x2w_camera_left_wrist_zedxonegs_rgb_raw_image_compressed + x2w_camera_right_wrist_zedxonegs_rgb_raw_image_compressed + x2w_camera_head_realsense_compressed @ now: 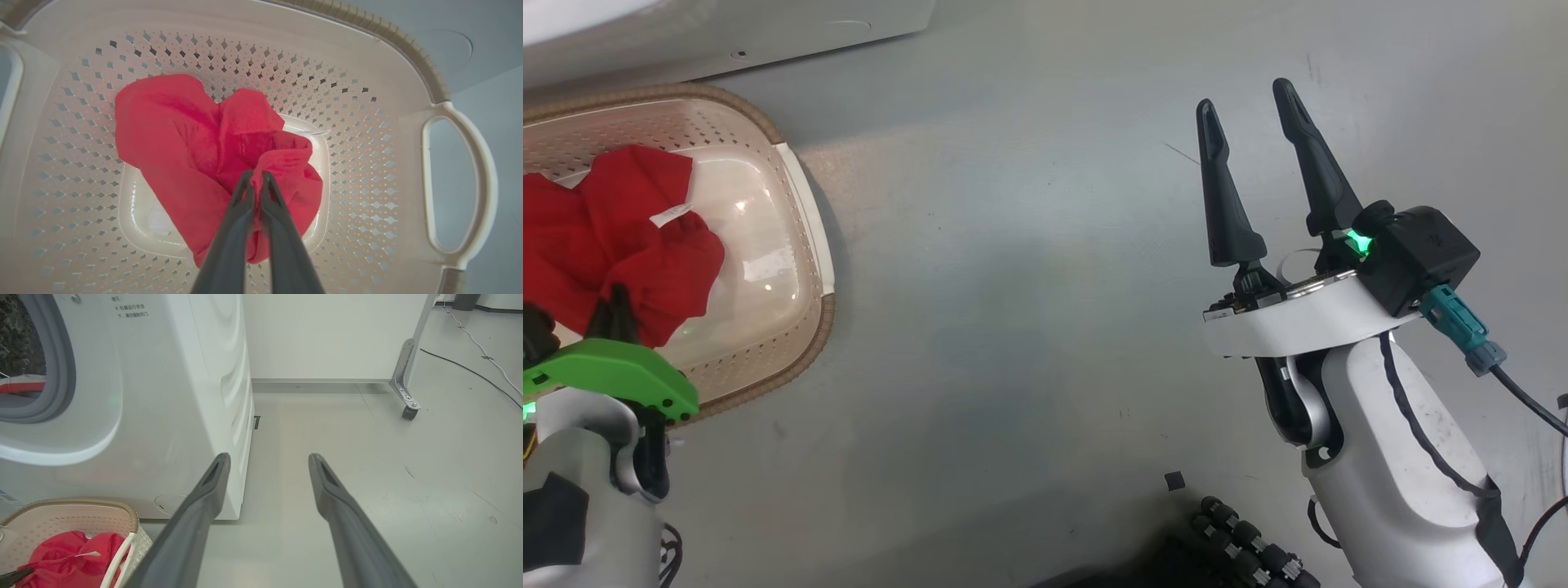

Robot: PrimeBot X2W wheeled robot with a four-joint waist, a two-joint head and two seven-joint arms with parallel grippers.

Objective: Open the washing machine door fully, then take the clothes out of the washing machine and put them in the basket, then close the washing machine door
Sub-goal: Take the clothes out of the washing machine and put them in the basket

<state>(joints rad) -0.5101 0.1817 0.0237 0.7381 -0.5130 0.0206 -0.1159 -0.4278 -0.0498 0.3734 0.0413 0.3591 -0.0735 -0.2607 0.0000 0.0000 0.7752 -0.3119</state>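
Observation:
The cream basket (805,220) sits on the floor at my left, below the washing machine (727,33). Red clothes (613,237) lie bunched inside it. My left gripper (613,309) reaches down into the basket; in the left wrist view its fingers (255,177) are shut on a fold of the red clothes (175,139) over the basket floor (347,163). My right gripper (1250,114) hangs open over bare floor, holding nothing. The right wrist view shows the open gripper (267,457), the washing machine (163,396), its grey-gasketed drum mouth (61,375) with a red strip inside, and the basket (73,506). The door is out of view.
A white panel on a caster wheel (408,410) stands behind the machine to the right. Cables (470,367) trail across the grey floor there. A black roller wheel shows at my base.

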